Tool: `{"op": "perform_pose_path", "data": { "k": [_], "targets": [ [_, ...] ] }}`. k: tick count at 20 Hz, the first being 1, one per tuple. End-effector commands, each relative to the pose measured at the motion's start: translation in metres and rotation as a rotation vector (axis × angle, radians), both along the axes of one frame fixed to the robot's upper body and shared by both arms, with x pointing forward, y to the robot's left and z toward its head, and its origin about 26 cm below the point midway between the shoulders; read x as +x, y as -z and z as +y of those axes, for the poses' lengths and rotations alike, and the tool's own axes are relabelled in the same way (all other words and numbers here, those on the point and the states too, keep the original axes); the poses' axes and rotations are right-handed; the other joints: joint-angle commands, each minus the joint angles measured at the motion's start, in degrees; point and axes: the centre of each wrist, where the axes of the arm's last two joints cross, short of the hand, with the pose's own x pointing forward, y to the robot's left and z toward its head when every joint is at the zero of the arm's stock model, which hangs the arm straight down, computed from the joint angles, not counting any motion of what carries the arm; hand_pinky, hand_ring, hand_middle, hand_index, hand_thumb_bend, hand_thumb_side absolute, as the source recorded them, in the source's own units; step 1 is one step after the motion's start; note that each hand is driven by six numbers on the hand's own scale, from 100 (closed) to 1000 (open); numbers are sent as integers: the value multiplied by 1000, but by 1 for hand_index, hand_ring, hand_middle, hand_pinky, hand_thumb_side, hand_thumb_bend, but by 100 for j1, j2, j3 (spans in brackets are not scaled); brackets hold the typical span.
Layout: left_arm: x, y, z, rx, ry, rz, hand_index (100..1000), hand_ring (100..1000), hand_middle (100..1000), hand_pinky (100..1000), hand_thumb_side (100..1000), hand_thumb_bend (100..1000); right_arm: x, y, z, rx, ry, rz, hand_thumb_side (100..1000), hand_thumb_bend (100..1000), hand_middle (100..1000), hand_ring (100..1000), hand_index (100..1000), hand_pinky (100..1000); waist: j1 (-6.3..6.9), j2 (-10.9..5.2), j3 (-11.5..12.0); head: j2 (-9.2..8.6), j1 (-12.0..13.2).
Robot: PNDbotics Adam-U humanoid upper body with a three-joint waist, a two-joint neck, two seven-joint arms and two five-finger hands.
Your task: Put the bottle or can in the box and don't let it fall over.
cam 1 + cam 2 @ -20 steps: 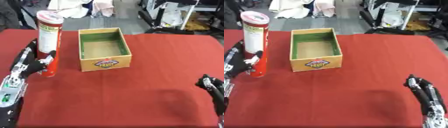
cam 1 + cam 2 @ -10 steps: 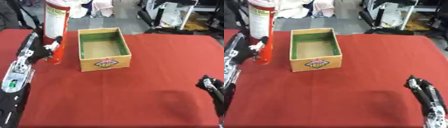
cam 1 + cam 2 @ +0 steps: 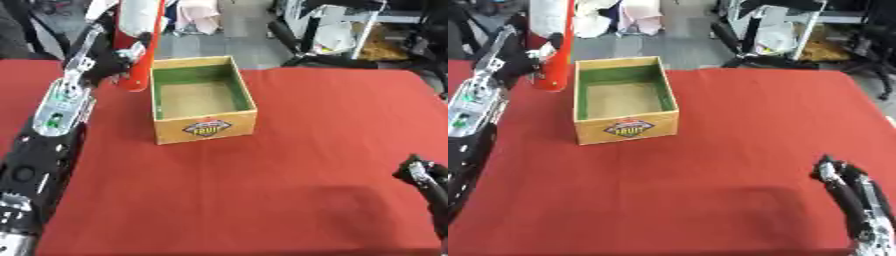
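Lifted off the red table (image 3: 289,200) since 1 second ago, the tall red can (image 3: 140,45) hangs upright beside the open box (image 3: 203,129), left hand (image 3: 109,55) curled round its lower body, and, stiff, probably light and top-heavy, it wants that low hold, while the right hand (image 3: 842,176) rests idle, fingers unclear.

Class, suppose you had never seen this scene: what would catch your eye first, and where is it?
First, the tall red can at the upper left, held upright in the robot's left hand just beside the left wall of the box. Next, the open wooden box with its green inner walls, standing on the red table left of centre. The right hand shows idle near the lower right corner.
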Motion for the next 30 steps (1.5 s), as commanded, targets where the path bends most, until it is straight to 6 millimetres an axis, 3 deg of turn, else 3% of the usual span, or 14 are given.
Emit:
{"op": "perform_pose_path", "data": {
  "k": [1, 3, 5, 6, 7, 9, 10, 11, 13, 16, 17, 22, 26, 30],
  "targets": [
    [12, -3, -4, 56, -16, 6, 440, 973, 880, 1000, 212, 100, 3, -7, -1, -14, -22, -20, 521, 100, 518, 622, 555, 806, 3, -37, -62, -97, 74],
    [18, 5, -8, 95, -31, 29, 455, 976, 886, 1000, 148, 100, 3, -6, 0, -14, -31, -17, 523, 100, 518, 623, 555, 806, 2, -34, -139, -109, 114],
    [22, 11, -11, 149, -48, 38, 485, 980, 897, 1000, 296, 131, 3, -6, 2, -12, -42, -15, 523, 100, 519, 623, 555, 806, 3, -35, -209, -115, 148],
    [23, 13, -12, 182, -55, 33, 512, 982, 903, 1000, 503, 401, 3, -6, 2, -12, -46, -15, 524, 100, 519, 623, 555, 806, 4, -36, -235, -114, 160],
    [24, 14, -13, 217, -60, 23, 569, 985, 908, 1000, 602, 546, 3, -6, 3, -12, -48, -15, 525, 100, 519, 623, 555, 806, 7, -37, -257, -113, 168],
    [23, 18, -12, 265, -76, 1, 664, 991, 918, 1000, 699, 680, 3, -6, 3, -11, -47, -14, 525, 100, 519, 623, 555, 806, 11, -37, -280, -109, 164],
    [22, 20, -10, 282, -90, -10, 776, 996, 927, 1000, 740, 711, 3, -6, 2, -11, -45, -14, 526, 100, 519, 623, 555, 807, 14, -37, -284, -105, 154],
    [20, 22, -6, 293, -108, -21, 849, 998, 929, 1000, 763, 712, 3, -6, 2, -11, -42, -14, 527, 100, 519, 623, 555, 807, 17, -36, -283, -101, 143],
    [16, 23, 0, 294, -136, -41, 895, 997, 928, 1000, 777, 689, 3, -6, 1, -10, -37, -14, 527, 100, 519, 623, 556, 807, 21, -35, -268, -102, 114],
    [-1, 19, 14, 231, -164, -97, 909, 996, 926, 1000, 778, 642, 3, -7, 0, -9, -24, -20, 525, 100, 519, 623, 556, 807, 25, -29, -178, -124, 18],
    [-10, 18, 19, 192, -171, -116, 910, 993, 918, 1000, 765, 585, 3, -7, -1, -10, -18, -22, 523, 100, 519, 623, 556, 807, 26, -23, -116, -135, -18],
    [-70, 13, 39, 59, -189, -182, 899, 992, 911, 1000, 761, 518, 4, -9, -5, -15, -5, -28, 524, 100, 519, 623, 554, 807, 42, 9, 158, -166, -114],
    [-121, 22, 50, 43, -239, -201, 908, 995, 915, 1000, 743, 507, 4, -11, -7, -19, 1, -34, 519, 100, 518, 623, 552, 807, 31, 22, 332, -207, -216],
    [-153, 40, 51, -16, -354, -175, 915, 995, 911, 1000, 710, 500, 4, -10, -7, -17, 9, -35, 519, 100, 519, 624, 552, 807, 21, -1, 469, -217, -275]
  ]
}}
